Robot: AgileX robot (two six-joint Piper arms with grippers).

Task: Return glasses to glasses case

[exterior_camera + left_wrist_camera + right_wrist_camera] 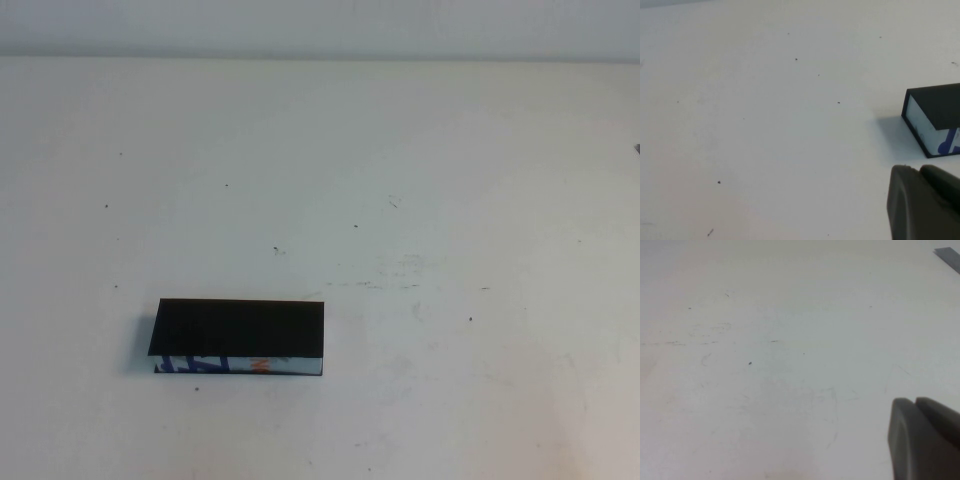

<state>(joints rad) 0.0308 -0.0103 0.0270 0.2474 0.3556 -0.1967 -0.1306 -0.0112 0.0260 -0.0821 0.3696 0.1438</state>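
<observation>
Neither arm appears in the high view. The left gripper shows only in the left wrist view, as a dark grey rounded part at the corner of that picture. It hangs above the bare table, near one end of the glasses case but apart from it. The right gripper shows in the right wrist view in the same way, over bare table with no object close to it. For both grippers only this small part is visible, but both are closed, with the fingers pressed together.

In the high view the glasses case lies on the robot's left side of the table, toward the near edge. Its flat black lid is down, and the blue, white and orange patterned front edge faces the robot. The glasses are not visible in any view; the inside of the case cannot be seen.

The table is white, with small dark specks and faint scratch marks near its middle. At the far side it ends at a pale wall.
</observation>
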